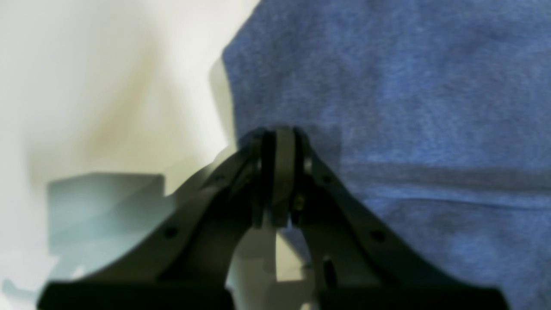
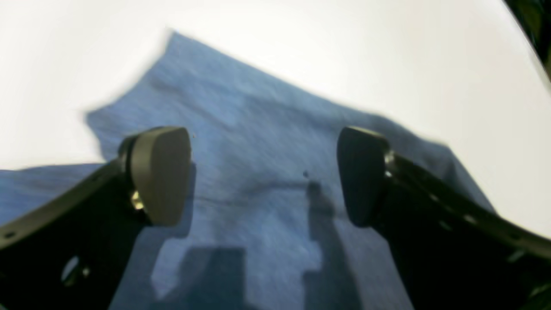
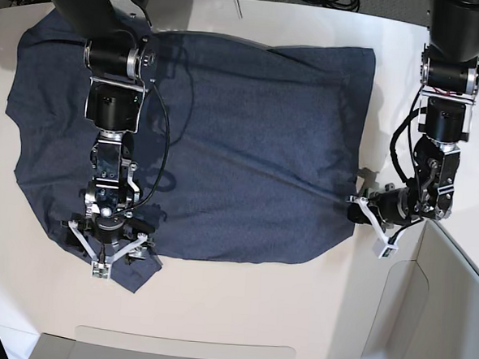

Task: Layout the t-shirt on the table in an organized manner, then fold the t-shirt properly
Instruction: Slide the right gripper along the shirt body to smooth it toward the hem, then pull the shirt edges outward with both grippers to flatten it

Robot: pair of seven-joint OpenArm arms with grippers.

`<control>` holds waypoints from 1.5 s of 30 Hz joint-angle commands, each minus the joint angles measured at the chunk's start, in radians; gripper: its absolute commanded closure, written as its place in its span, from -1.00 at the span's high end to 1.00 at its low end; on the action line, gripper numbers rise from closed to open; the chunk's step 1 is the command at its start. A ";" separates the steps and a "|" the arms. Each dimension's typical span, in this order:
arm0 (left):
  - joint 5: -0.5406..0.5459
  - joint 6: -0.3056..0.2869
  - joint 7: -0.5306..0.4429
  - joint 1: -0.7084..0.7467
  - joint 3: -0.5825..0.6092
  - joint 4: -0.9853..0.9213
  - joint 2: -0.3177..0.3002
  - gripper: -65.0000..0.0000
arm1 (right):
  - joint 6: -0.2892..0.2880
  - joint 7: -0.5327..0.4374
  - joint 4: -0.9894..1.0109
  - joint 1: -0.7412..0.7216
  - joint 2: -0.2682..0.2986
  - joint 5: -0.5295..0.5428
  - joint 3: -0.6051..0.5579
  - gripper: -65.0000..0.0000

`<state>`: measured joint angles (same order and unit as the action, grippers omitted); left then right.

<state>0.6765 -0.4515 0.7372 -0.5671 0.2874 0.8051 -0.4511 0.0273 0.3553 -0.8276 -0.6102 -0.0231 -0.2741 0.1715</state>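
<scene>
While lying spread and softly creased on the smooth off-white table, the heathered blue-grey cotton t-shirt is being pinched at its edge by the closed left gripper; the right gripper is hovering over it, jaws wide.

My left gripper points down, jaws pressed together; my right gripper points down, fingers spread wide.

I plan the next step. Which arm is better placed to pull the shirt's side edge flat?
Left: its end effector is shut at the t-shirt's edge; the right end effector hangs open over a sleeve.
</scene>
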 commanded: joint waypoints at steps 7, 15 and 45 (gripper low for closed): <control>0.001 0.142 -0.069 -0.031 -0.006 0.013 -0.054 -0.93 | 0.007 -0.068 0.023 -0.046 -0.036 0.000 -0.043 0.61; 0.007 0.142 0.054 0.065 -0.248 0.287 -0.047 -0.93 | 0.012 -0.058 -0.261 0.114 -0.039 -0.004 -0.039 0.61; 0.009 0.138 0.397 0.611 -0.643 0.894 0.044 -0.24 | -0.410 0.868 -1.129 0.849 0.093 1.016 0.810 0.61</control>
<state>0.6781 -0.3138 1.1519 0.0566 -0.3515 1.6833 -0.3904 -0.3676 1.2362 -1.9362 0.2398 0.0601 0.7418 0.9840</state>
